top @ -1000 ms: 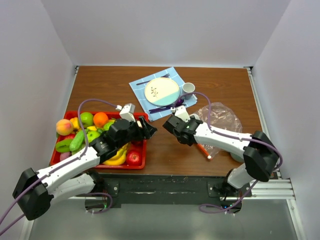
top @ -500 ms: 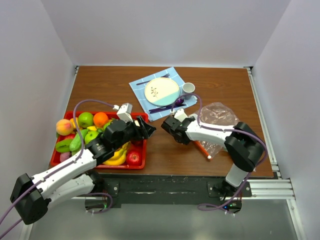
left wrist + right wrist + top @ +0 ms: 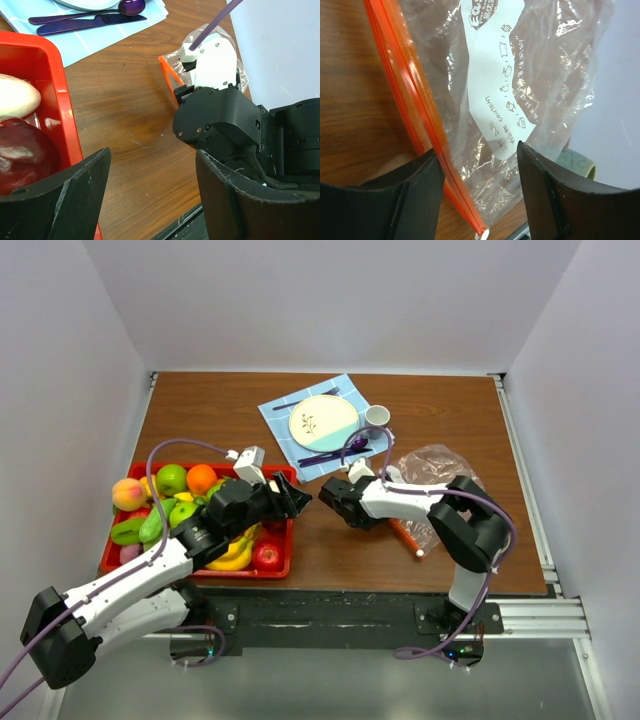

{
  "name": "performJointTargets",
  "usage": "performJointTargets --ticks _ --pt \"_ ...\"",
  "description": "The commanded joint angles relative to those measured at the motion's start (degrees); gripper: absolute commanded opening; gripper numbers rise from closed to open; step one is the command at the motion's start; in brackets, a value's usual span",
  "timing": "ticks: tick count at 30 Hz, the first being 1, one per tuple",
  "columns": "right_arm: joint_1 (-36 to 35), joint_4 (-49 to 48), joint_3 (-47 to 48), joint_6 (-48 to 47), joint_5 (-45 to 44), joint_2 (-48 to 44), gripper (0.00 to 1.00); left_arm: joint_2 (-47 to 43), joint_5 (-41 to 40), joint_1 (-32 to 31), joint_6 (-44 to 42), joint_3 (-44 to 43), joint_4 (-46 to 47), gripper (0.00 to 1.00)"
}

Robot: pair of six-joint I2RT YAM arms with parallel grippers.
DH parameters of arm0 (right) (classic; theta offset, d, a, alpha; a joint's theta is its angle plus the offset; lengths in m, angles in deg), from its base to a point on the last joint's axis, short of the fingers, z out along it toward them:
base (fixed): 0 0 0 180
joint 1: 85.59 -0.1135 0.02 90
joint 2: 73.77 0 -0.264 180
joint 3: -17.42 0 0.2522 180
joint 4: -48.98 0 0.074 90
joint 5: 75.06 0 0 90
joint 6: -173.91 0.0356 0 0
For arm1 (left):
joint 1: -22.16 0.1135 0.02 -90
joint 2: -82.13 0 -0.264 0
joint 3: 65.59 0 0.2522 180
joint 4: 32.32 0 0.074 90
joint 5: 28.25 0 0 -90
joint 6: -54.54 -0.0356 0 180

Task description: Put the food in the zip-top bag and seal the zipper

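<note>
The food lies in a red tray [image 3: 112,540] at the left: peach [image 3: 128,493], green apple [image 3: 172,478], orange [image 3: 201,478], cucumber [image 3: 153,522], bananas [image 3: 232,555], red apple [image 3: 266,556]. My left gripper [image 3: 298,498] is open and empty over bare wood just right of the tray rim [image 3: 62,100], as the left wrist view [image 3: 152,152] shows. The zip-top bag [image 3: 440,475] lies flat and empty at the right. My right gripper [image 3: 338,505] is open and empty. In its wrist view [image 3: 479,149] the zipper [image 3: 415,100] and white slider [image 3: 481,235] show between the fingers.
A blue napkin [image 3: 285,410] at the back holds a plate [image 3: 323,420], a cup [image 3: 376,417] and purple cutlery [image 3: 330,455]. A tape roll [image 3: 575,162] sits beyond the bag by the right wall. The two gripper heads are close together at mid-table.
My right arm's elbow has swung left and folded in, and its gripper head has drifted slightly left. My left gripper has barely moved. The bag and the food have not moved.
</note>
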Motion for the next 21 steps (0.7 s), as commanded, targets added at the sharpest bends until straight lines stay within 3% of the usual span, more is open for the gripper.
performJointTargets --ticks 1,5,9,15,21 --pt "0.0 2.4 3.3 3.4 -7.3 0.4 0.52 -1.6 -0.8 -0.2 -0.2 0.2 1.5 0.74" --pt "0.0 1.3 3.3 2.5 -7.4 -0.1 0.33 -2.1 -1.2 -0.2 0.0 0.6 1.2 0.74" --pt "0.3 1.8 4.4 2.6 -7.5 -0.7 0.01 -2.3 -1.0 -0.2 0.2 0.9 1.2 0.74" --pt "0.2 2.8 8.2 1.5 -2.2 -5.9 0.00 -1.2 0.5 -0.2 0.0 1.8 2.7 0.72" --pt "0.3 -1.5 9.9 1.0 15.4 -17.4 0.00 2.1 3.8 -0.2 0.4 2.3 8.9 0.69"
